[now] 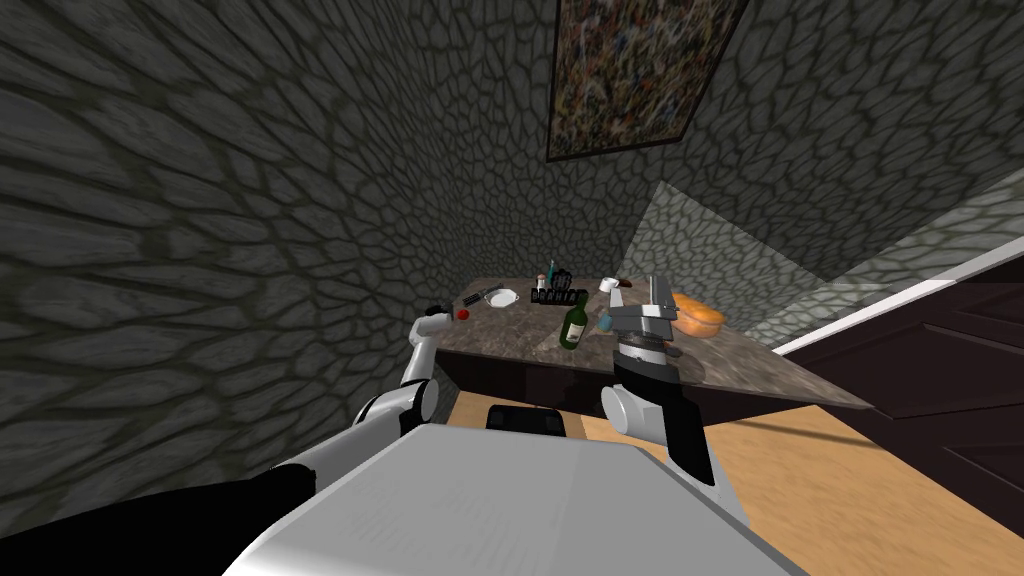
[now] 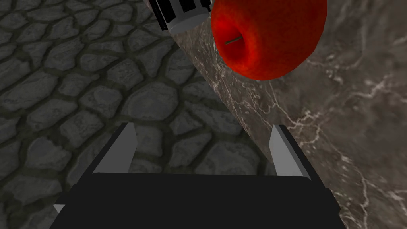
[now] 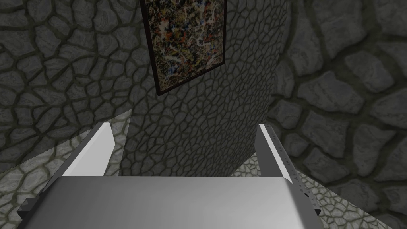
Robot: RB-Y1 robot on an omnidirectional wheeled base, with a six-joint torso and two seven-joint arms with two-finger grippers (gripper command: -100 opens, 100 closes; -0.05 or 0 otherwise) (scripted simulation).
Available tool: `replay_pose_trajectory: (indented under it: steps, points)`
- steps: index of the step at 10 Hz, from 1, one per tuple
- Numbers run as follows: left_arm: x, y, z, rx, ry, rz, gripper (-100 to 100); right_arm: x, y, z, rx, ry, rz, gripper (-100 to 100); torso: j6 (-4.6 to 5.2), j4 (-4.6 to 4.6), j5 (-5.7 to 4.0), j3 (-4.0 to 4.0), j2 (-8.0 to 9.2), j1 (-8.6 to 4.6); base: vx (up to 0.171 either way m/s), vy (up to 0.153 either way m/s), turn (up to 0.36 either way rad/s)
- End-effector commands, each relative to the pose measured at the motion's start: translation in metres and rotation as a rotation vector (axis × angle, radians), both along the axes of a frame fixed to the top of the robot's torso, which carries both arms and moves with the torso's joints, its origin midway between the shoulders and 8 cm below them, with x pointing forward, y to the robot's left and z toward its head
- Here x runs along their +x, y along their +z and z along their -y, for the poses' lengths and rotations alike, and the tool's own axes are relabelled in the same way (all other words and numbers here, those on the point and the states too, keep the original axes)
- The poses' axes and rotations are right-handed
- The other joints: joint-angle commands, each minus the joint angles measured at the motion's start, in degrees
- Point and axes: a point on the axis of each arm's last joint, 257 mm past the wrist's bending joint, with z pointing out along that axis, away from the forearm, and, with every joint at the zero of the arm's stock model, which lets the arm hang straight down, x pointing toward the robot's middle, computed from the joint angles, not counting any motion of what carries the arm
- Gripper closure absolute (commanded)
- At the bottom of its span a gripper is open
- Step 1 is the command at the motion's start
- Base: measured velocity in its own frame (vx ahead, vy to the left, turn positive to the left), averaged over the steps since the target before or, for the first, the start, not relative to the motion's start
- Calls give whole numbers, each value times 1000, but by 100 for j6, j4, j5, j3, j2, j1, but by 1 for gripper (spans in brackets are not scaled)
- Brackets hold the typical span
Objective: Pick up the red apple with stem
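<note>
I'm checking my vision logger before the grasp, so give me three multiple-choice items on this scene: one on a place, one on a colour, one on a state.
1. The red apple lies: A on the floor; B on the marbled counter, near its edge; C on a chair.
2. The bottle on the counter is: A blue; B yellow; C green.
3. The left gripper is: A open, apple ahead of it; B shut on the apple; C shut on nothing.
Answers: B, the left wrist view shows it by the counter's edge; C, its glass is dark green in the head view; A, the fingers stand apart, apple beyond them.
</note>
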Motion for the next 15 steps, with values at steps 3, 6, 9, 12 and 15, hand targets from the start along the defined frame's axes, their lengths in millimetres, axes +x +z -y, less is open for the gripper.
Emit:
replay_pose_trajectory:
  steps: [3, 6, 9, 12, 15]
  points:
    - [-1, -16, -3, -58, 23, -97, -100, 0, 0, 0, 0, 0, 0, 0, -1, -1, 1, -1, -1, 3, 3, -43, -5]
    - [-2, -24, -2, -96, 36, -155, -100, 0, 0, 0, 0, 0, 0, 0, -1, 0, 1, 0, 1, 4, 0, -40, -5]
    - [-4, -33, 2, -141, 46, -217, -100, 0, 0, 0, 0, 0, 0, 0, -1, 0, 1, 0, 0, 3, 1, -40, -4]
    - [-5, -34, 2, -145, 46, -224, 0, 0, 0, 0, 0, 0, 0, 0, -2, 0, 3, 1, 2, 12, -1, -16, -1]
    - [-9, -45, -13, -151, 97, -220, -100, 0, 0, 0, 0, 0, 0, 0, 0, 1, 9, 5, 10, 40, -17, 58, -167]
